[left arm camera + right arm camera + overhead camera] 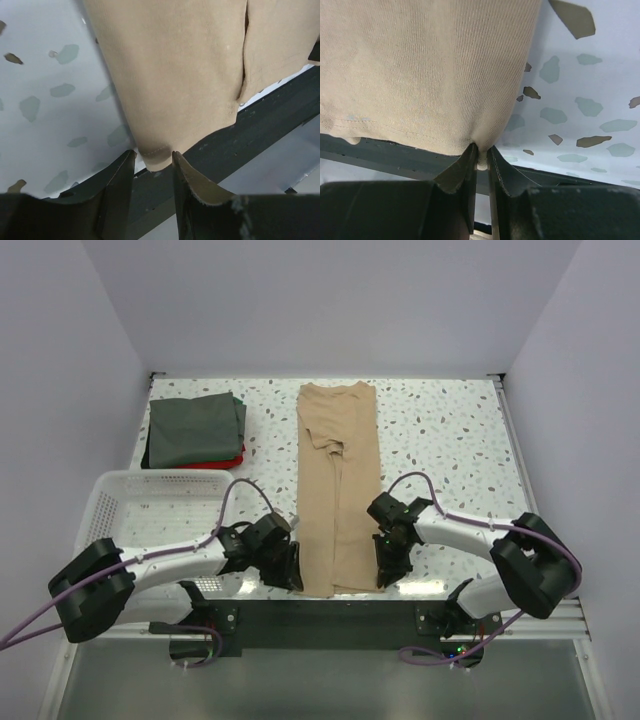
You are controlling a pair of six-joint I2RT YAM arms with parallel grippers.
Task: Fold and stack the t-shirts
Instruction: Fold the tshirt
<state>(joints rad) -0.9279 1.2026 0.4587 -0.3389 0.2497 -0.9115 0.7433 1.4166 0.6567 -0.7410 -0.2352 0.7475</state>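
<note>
Wrist views alone: right hand (481,150) tight on tan t-shirt (420,75) corner, left hand (154,157) half-spread around other corner.

The right gripper (481,159) has its two fingers (457,175) pressed together on the lower corner of the tan t-shirt (420,70), just at the stitched hem. The cloth lies on a white table (615,80) with grey and brown specks. Its hem reaches over a dark strip (380,155) at the table edge.
</note>
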